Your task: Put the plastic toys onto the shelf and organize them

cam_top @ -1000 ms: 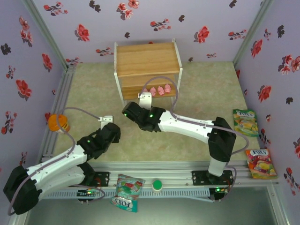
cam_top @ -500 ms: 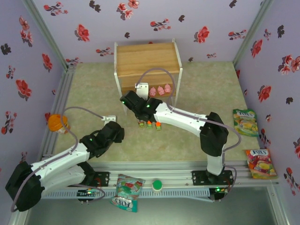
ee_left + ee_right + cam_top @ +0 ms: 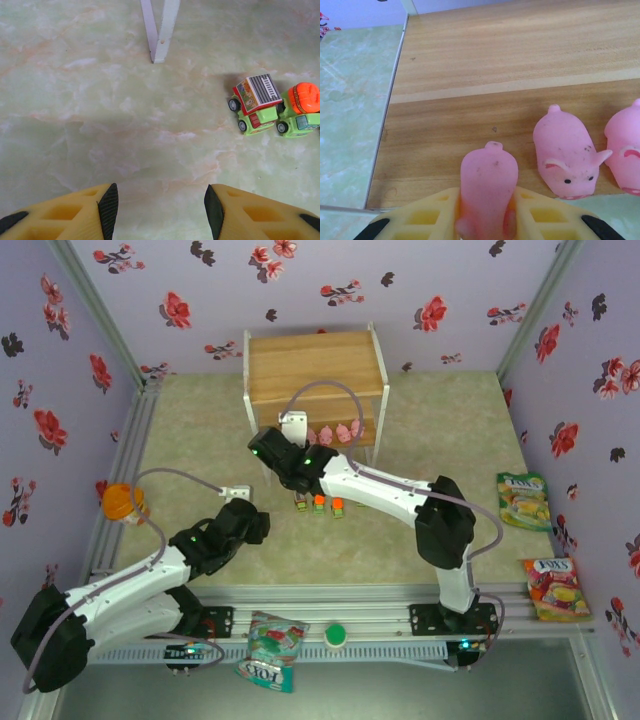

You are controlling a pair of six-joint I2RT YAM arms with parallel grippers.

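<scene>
I work in a small staged test cell, a lab rig rather than a home. 3 walls (image 3: 400,270) papered in lilac with red and black flowers box in a pale green marble-print floor (image 3: 450,420). Aluminium rails (image 3: 370,602) run along the near edge, with my left arm base (image 3: 200,623) and right arm base (image 3: 455,618) bolted on. The props are miniature: a wooden shelf (image 3: 315,365), toy cars (image 3: 318,504), pink pigs (image 3: 340,432), and snack bags (image 3: 525,500) lying flat.

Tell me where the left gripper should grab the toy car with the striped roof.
Take the striped-roof car from above, pinching its front and rear ends. It stands upright on its wheels, and the orange-topped car sits close against one side, probably leaving no room for a finger there.
</scene>
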